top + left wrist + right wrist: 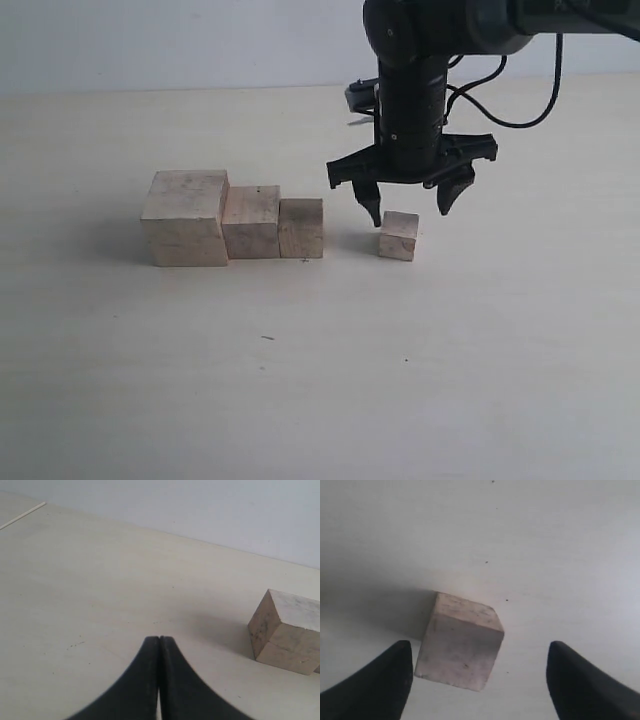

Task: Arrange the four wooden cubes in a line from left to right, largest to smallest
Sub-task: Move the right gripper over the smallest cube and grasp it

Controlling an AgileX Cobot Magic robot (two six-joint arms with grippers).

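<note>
Right gripper hangs spread and empty just above the smallest cube, one finger either side, neither touching. The cube stands apart, right of the three-cube row. Left gripper closed, empty, farther off.

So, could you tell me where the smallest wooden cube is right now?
In the exterior view the smallest cube sits alone right of the three-cube row, under the open right gripper.

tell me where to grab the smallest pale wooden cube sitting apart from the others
Take the smallest pale wooden cube by two opposite upright faces, coming straight down. It sits flat on the pale table, clear of the three larger cubes, and the open right gripper hangs over it.
</note>
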